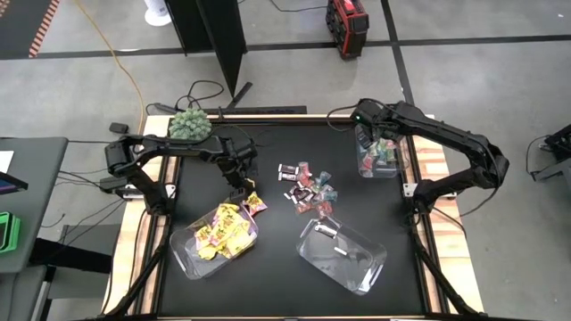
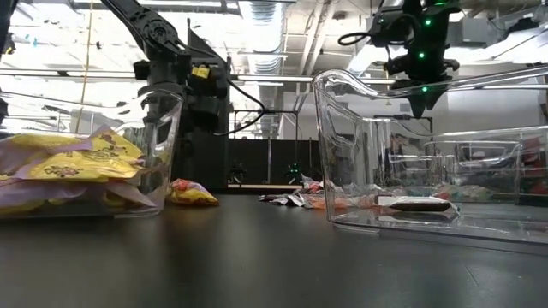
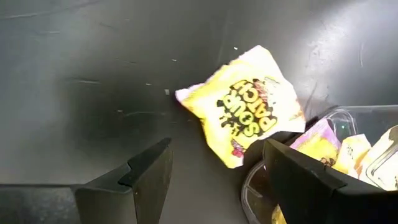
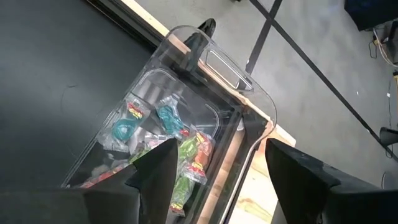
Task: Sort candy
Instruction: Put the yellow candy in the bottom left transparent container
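A loose yellow packet (image 3: pixel 245 112) lies flat on the black table beside the left clear bin (image 1: pixel 192 259), which holds several more yellow packets (image 1: pixel 223 232). My left gripper (image 3: pixel 214 180) hovers open just above that loose packet (image 1: pixel 254 203), touching nothing. A mixed pile of dark mini bars and teal-and-pink wrappers (image 1: pixel 308 187) lies at the table's middle. My right gripper (image 4: pixel 217 180) is open above the far-right bin (image 4: pixel 205 56), which holds teal-and-pink wrappers (image 4: pixel 168 121). The near bin (image 1: pixel 357 267) holds dark bars (image 2: pixel 419 204).
A fuzzy green ball plant (image 1: pixel 189 123) sits at the table's far left corner, behind my left arm. The right bin (image 1: pixel 379 159) stands at the table's right edge, partly over the wooden rim (image 4: pixel 261 205). Bare black table (image 1: pixel 268 285) lies between the two near bins.
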{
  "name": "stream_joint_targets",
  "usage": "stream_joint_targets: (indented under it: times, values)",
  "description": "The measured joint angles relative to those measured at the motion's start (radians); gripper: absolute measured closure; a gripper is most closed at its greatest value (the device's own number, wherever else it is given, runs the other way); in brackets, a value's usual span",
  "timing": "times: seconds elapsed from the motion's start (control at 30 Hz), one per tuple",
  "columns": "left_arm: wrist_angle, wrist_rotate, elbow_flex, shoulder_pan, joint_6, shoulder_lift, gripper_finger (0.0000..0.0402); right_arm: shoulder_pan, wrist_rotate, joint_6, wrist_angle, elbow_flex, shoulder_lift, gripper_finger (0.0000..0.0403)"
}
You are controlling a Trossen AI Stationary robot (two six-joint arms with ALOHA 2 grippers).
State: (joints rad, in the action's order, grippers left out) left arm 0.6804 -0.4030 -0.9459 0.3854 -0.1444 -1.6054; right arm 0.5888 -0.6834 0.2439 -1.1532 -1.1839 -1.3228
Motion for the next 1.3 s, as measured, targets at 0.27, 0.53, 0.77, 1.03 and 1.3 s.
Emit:
stream_joint_targets:
  times: [0.27, 0.53, 0.77, 1.03, 1.3]
  values:
    - [-0.018, 0.089, 0.001, -0.051, 0.006, -0.001, 0.0157, -0.026, 0.000, -0.016, 0.016, 0.000, 0.000, 0.0145]
    - [-0.055, 0.165, 0.001, -0.114, -0.083, 0.000, 0.0157, -0.076, 0.002, -0.016, 0.018, 0.000, 0.001, 0.0145]
    - [-0.080, 0.165, 0.001, -0.160, -0.113, 0.000, 0.0157, -0.096, 0.003, -0.016, 0.034, 0.000, 0.001, 0.0145]
    - [-0.117, 0.167, 0.001, -0.193, -0.146, 0.001, 0.0157, -0.097, 0.003, -0.016, 0.033, 0.000, 0.001, 0.0145]
    - [-0.121, 0.199, -0.002, -0.202, -0.166, 0.002, 0.0157, -0.097, 0.003, -0.016, 0.033, 0.000, 0.001, 0.0145]
